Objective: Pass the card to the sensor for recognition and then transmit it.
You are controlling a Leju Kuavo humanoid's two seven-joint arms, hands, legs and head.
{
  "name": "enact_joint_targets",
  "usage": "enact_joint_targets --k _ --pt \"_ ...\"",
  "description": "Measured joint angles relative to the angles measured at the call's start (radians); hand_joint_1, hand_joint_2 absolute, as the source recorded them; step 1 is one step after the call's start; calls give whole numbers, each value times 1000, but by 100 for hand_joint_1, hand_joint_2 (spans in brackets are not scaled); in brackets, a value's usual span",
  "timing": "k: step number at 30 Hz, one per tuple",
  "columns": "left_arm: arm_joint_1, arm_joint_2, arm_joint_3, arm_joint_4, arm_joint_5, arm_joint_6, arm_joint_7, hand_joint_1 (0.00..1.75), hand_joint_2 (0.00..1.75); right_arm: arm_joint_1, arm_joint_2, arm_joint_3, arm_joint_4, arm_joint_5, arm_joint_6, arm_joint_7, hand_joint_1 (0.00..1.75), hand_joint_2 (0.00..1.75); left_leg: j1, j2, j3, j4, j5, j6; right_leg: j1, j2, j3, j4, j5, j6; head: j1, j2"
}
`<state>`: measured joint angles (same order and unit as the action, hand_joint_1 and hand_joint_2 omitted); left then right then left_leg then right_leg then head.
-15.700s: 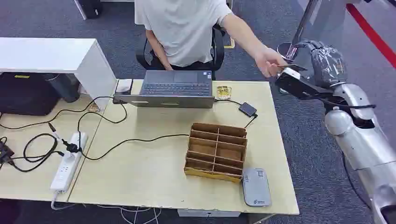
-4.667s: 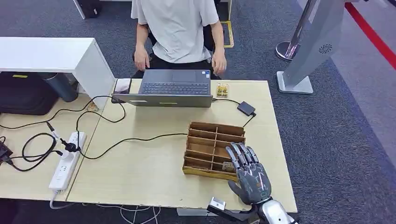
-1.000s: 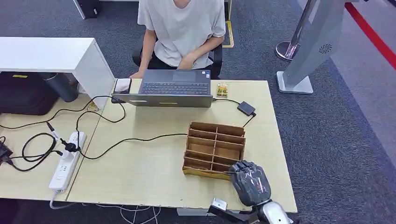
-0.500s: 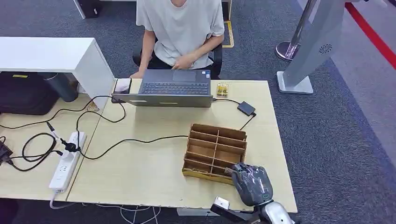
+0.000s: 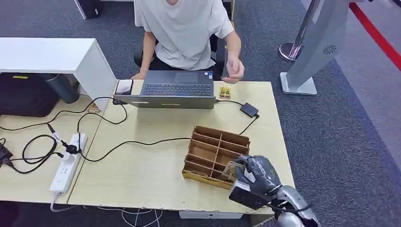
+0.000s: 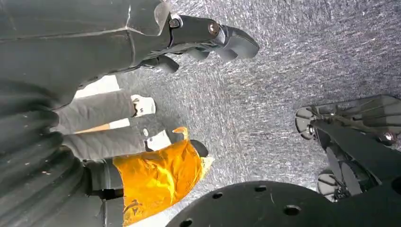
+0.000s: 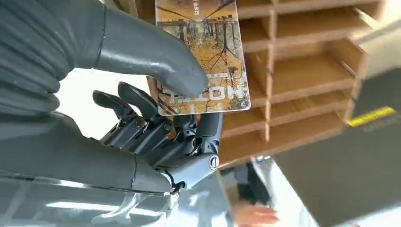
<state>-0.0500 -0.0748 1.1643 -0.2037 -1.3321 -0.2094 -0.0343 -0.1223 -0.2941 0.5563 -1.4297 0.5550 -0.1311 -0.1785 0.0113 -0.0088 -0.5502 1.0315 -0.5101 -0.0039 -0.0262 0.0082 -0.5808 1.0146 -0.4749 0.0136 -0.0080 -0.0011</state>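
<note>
We see bright, even overhead light with soft shadows; the person's raised hand (image 5: 233, 71) blurs, and wrist views distort near edges.

My left hand (image 6: 198, 40) hangs over grey speckled carpet (image 6: 265, 94), its dark fingers (image 6: 236, 43) curled in at the tips with nothing between them, seen from my wrist camera close behind the ribbed grey cover. Below the hand, a person's legs in grey trousers (image 6: 94, 125) end in a pale shoe (image 6: 143, 105). An orange, crinkled wrapping (image 6: 156, 177) sits beside them. A round black plate with small holes (image 6: 255, 205) is in the foreground, and a dark wheeled chair base (image 6: 350, 137) stands on the carpet nearby.
</note>
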Motion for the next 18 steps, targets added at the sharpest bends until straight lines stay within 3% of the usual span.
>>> enact_joint_targets --k 7,11,14,18 --pt "-1 8 0 0 -15 -12 -8 0 175 -171 -45 -88 6 -278 203 -45 175 175 0 1 1 0 0 0 0 1 0 0 1 -1 0 0" --pt "-1 9 0 0 -21 -13 -9 0 175 -293 -47 -110 53 -359 248 -48 175 175 0 2 1 0 1 0 0 1 0 1 1 -2 0 0" --pt "-3 9 -2 0 -29 -12 -9 0 175 -387 -26 -100 105 -208 91 6 175 175 0 2 0 0 1 -1 0 1 0 2 2 -2 0 0" --pt "-9 9 -15 0 -52 -11 -10 0 175 -503 31 -57 195 161 -256 105 175 175 0 2 1 0 1 -1 0 2 0 2 2 -2 0 0"
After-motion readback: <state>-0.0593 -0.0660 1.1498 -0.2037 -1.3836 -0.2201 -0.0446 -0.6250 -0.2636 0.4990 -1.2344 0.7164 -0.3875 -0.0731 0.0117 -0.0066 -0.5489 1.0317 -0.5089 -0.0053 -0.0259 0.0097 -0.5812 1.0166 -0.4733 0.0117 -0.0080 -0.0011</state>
